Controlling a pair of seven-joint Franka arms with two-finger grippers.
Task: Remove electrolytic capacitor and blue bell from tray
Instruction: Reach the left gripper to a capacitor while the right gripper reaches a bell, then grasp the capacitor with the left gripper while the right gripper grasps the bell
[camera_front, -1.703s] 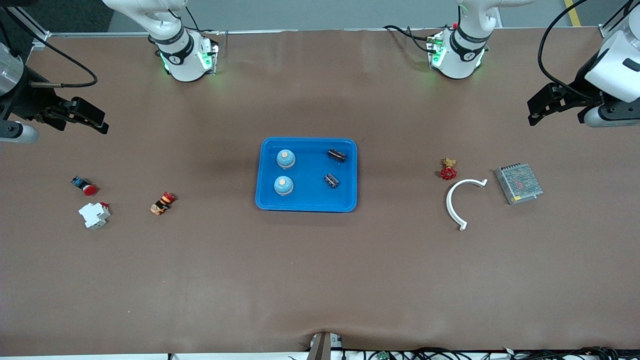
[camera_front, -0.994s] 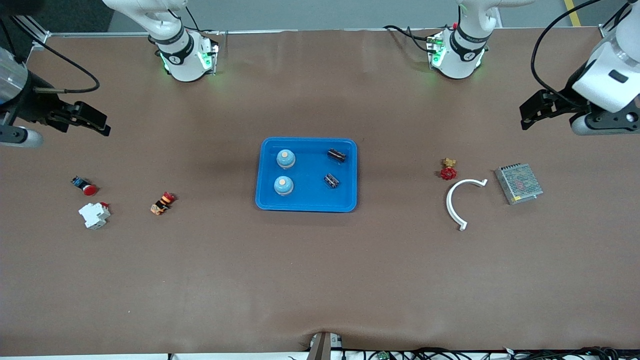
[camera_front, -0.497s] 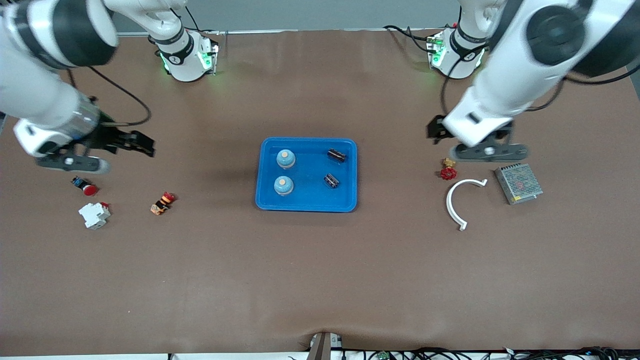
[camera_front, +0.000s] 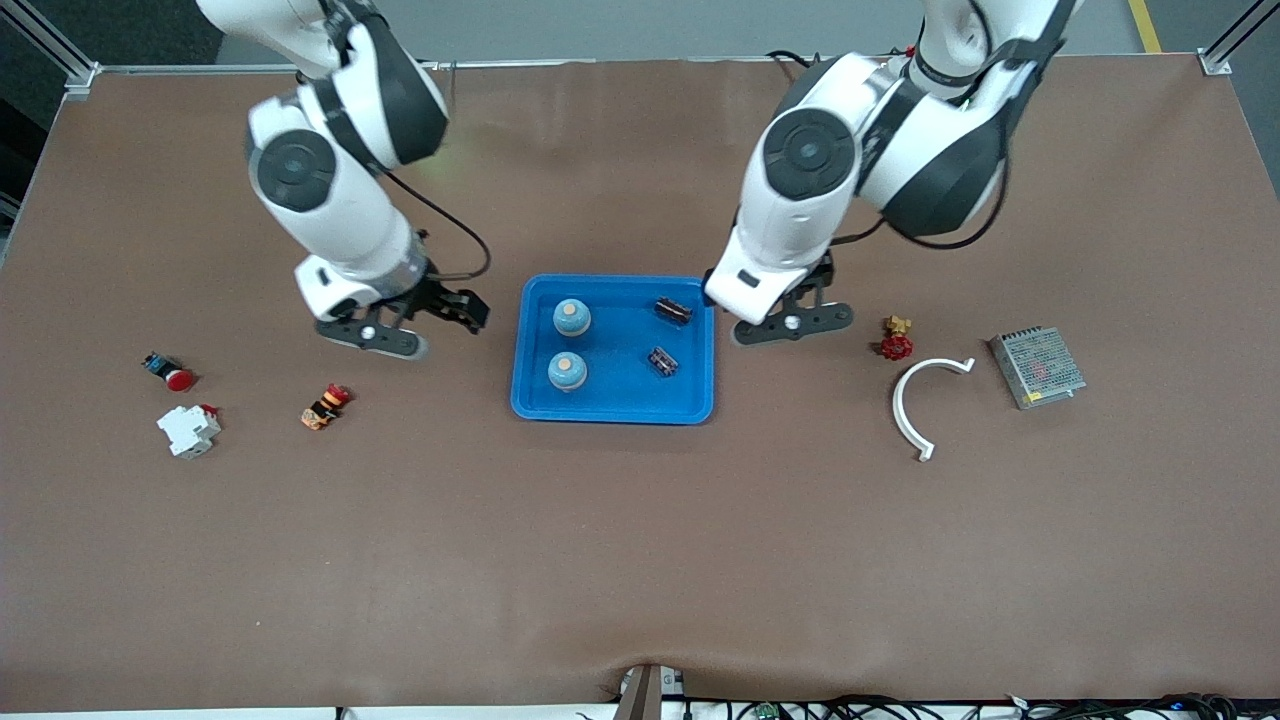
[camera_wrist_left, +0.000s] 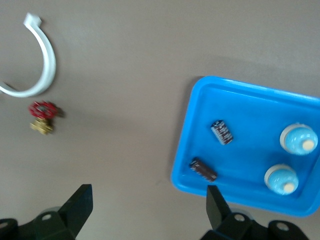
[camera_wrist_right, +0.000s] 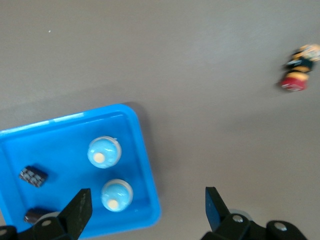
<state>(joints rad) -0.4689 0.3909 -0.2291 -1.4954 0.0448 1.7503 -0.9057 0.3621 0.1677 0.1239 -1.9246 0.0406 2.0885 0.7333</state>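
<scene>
I count two pale blue bells and two black electrolytic capacitors in the shallow bright blue plastic tray, between my left gripper and right gripper, both spread apart over the bench.

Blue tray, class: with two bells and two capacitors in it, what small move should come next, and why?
Probably lower the open left end effector onto the nearest capacitor in the tray: it hangs beside that edge, holding nothing. The right end effector is also open.
</scene>
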